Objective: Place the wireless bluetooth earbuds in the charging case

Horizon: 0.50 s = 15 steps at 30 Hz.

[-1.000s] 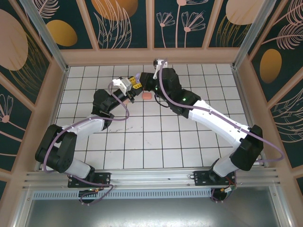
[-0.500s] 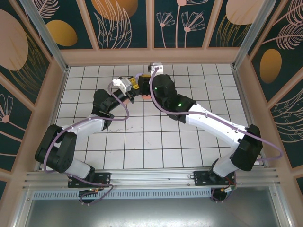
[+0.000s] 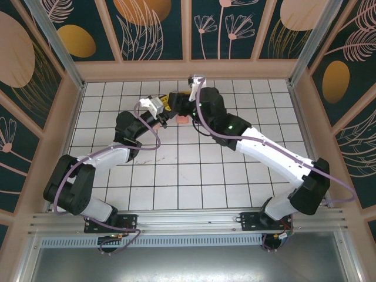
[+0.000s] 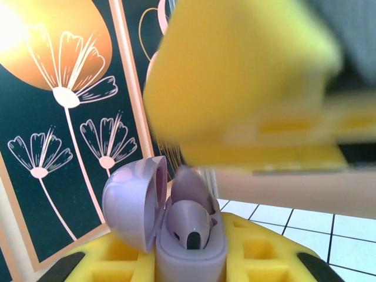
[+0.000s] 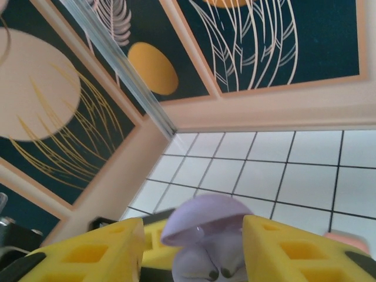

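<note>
Left wrist: yellow fingers (image 4: pixel 120 258) grip the open purple charging case (image 4: pixel 189 249).

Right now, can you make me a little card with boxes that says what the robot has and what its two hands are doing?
Held thing: purple charging case, standing upright
Lid: flipped open
Inside: purple earbud sitting in the case
Left fingers: shut on the case
Right fingers: open, one on each side of the case
Elsewhere: pink item lying on the tiles by the arm tips
</note>
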### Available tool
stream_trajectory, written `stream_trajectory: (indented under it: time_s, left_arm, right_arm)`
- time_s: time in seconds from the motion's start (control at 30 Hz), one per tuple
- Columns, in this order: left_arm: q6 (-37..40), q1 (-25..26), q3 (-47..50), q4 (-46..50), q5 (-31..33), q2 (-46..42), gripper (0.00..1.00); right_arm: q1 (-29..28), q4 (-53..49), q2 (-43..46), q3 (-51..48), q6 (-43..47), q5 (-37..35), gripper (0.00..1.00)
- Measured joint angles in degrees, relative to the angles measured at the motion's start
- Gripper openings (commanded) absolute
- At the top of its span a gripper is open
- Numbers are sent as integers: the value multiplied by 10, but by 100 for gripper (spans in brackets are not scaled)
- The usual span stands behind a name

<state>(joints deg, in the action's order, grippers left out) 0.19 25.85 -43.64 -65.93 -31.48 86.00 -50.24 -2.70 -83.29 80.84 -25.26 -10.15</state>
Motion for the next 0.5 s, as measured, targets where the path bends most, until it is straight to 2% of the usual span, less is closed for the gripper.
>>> stream_trajectory:
  time_s: [0.17,0.23,0.33,0.5]
  left_arm:
    - [0,0,0,-4,-2,0,1]
    - [0,0,0,-5,-2,1,1]
    - [0,0,0,-5,-11,2,1]
    - [0,0,0,4,-29,3,1]
  right_arm:
    - [35,-22,21,40,-12,38,51]
    - [53,-37,19,65,-14,54,47]
    - [80,-72,-4,117,-18,83,36]
    - [107,-154,-99,233,-6,131,18]
